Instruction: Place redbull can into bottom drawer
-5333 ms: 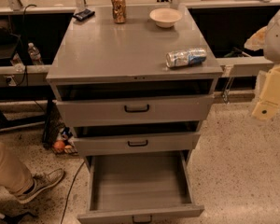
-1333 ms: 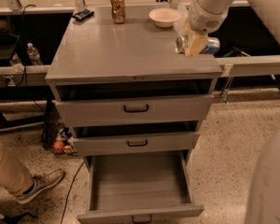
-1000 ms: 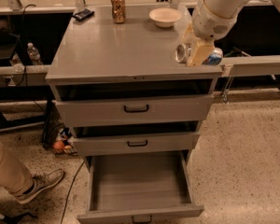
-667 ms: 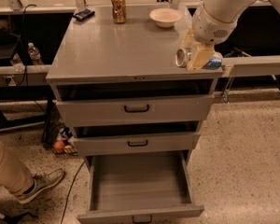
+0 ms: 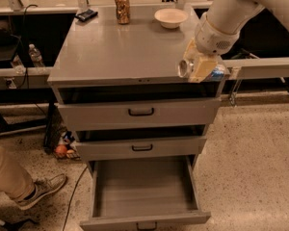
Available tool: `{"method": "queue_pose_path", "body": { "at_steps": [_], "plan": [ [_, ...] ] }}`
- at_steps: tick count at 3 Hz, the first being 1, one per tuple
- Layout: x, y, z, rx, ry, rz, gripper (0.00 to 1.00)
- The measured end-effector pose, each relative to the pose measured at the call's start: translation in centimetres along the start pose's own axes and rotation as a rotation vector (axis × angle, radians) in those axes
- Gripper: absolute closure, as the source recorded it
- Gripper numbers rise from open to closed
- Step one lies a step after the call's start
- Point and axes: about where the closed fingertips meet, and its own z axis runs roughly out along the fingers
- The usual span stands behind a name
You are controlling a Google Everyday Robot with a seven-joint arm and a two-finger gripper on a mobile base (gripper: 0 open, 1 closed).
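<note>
Camera view — the tool (image 5: 201, 67) pinches the redbull can (image 5: 185, 68) at a front corner of the bench (image 5: 120, 52) — bottom drawer (image 5: 143, 189) open.

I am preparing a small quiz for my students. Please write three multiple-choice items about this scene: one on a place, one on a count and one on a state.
1. Where is the gripper?
A. at the front right corner of the cabinet top, around the redbull can
B. at its back left corner
C. high above it, holding nothing

2. How many drawers are under the cabinet top?
A. two
B. three
C. five

3. What is the state of the bottom drawer?
A. pushed shut
B. taken out of the cabinet
C. pulled out

Answers:
1 A: the jaws close on the can at that corner.
2 B: three drawer fronts stand one below another.
3 C: its bare inside shows from above.
</note>
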Motion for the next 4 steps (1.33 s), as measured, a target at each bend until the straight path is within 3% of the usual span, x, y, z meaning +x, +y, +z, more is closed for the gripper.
{"method": "queue_pose_path", "body": {
  "at_steps": [1, 3, 4],
  "plan": [
    [-1.0, 2.7, 2.5, -0.050, -0.033, 0.020, 1.00],
    [-3.7, 12.2, 12.9, -0.239, -0.093, 0.099, 1.00],
    [-3.6, 13.5, 13.8, -0.267, -0.084, 0.096, 1.00]
  ]
}}
